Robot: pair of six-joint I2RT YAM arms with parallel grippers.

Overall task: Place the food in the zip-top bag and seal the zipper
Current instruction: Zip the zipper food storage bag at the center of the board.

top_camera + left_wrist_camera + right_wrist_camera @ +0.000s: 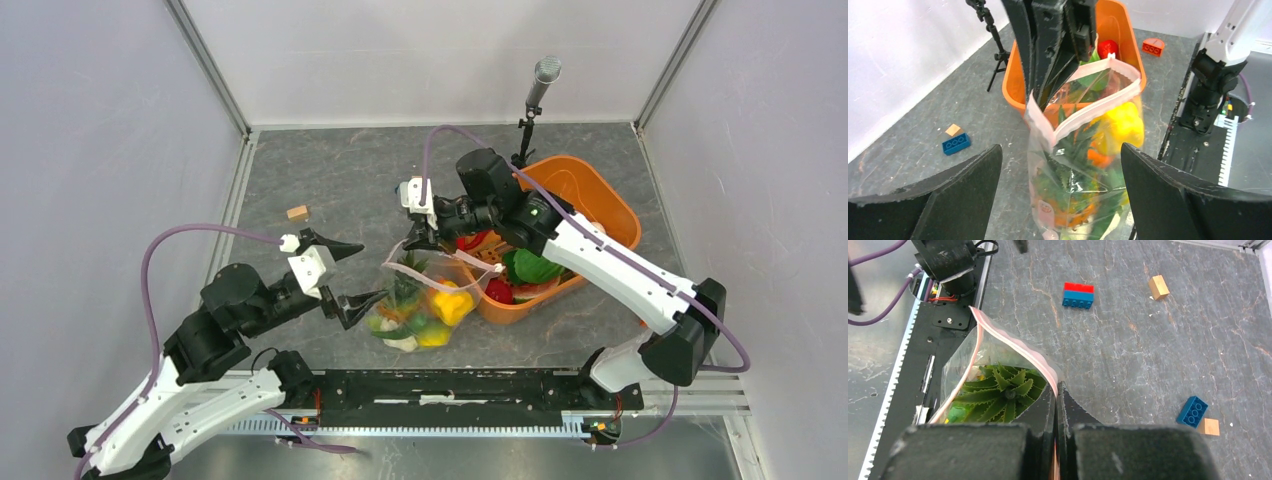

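Grey tabletop: right gripper (pixel 418 240) pinches zipper (pixel 1040 122), holding zip-top bag (pixel 420 305) open; left gripper (pixel 358 275) spread, should grip near rim to seal.

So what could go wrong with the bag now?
The right hand pinches the zip-top bag by only one spot of its zipper, so the full bag might slip out and spill. The left hand is open and holds nothing, and the mouth gapes, so the zipper could close crooked. Some food sits in the orange basket and could get left out.
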